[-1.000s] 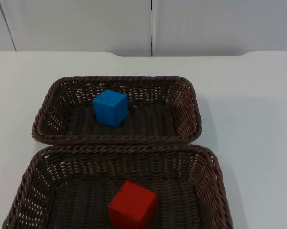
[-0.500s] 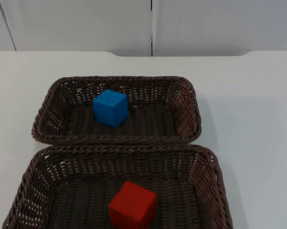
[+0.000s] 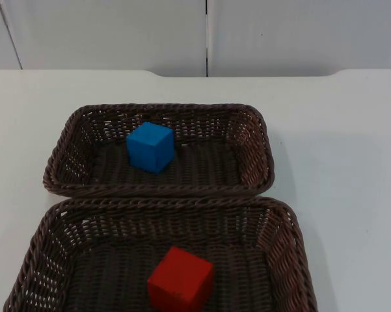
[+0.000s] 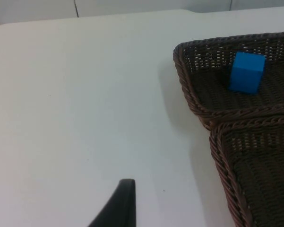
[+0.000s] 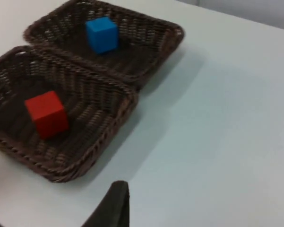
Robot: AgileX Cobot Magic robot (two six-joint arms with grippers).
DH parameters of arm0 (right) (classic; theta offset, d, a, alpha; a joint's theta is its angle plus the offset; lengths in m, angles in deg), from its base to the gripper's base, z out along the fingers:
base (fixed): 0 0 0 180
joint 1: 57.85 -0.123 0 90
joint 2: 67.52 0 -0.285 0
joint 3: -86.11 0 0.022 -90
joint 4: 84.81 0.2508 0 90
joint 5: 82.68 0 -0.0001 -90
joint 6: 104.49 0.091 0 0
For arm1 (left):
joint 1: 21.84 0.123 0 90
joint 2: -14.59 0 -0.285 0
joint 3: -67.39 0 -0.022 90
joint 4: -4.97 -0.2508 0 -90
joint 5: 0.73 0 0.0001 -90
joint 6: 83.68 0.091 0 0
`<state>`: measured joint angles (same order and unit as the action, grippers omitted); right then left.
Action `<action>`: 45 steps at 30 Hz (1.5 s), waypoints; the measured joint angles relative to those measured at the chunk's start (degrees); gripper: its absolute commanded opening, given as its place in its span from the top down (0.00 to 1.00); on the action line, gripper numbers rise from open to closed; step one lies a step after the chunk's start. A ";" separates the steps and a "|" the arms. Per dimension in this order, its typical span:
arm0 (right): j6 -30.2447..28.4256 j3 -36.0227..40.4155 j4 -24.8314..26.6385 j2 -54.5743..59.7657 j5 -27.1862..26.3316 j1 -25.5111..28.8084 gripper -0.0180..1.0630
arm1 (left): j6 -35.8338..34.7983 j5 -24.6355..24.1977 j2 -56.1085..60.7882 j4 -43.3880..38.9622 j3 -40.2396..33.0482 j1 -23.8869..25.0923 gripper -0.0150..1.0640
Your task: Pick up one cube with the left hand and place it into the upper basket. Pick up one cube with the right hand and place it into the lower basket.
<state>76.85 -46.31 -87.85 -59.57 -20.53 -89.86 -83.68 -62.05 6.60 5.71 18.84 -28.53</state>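
A blue cube (image 3: 150, 146) rests inside the upper brown wicker basket (image 3: 260, 146), left of its middle. A red cube (image 3: 181, 279) sits on the floor of the lower wicker basket (image 3: 286, 240), which touches the upper one. The left wrist view takes in the blue cube (image 4: 246, 72) and the upper basket's corner (image 4: 179, 52); my left gripper (image 4: 120, 208) hangs over bare table to the left of the baskets. My right gripper (image 5: 114, 205) waits above bare table to the right of the lower basket (image 5: 127, 101), looking onto the red cube (image 5: 47, 113) and the blue cube (image 5: 102, 34).
White table top (image 3: 338, 143) spreads to the right and left of the baskets. A grey partition wall (image 3: 208, 32) closes off the table's far edge.
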 measured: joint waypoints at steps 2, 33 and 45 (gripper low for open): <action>0.00 0.00 0.00 0.00 0.00 1.41 0.01 | 0.00 0.00 0.00 0.00 0.00 0.00 0.01; 0.11 0.00 0.00 0.00 0.00 25.04 0.01 | 0.00 0.00 0.00 0.00 0.00 0.00 0.01; 0.11 0.00 0.00 0.00 0.00 25.96 0.01 | 0.00 0.00 0.00 0.00 0.00 0.00 0.01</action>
<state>76.97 -46.31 -87.85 -59.57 -20.53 -63.91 -83.68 -62.05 6.60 5.71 18.84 -28.53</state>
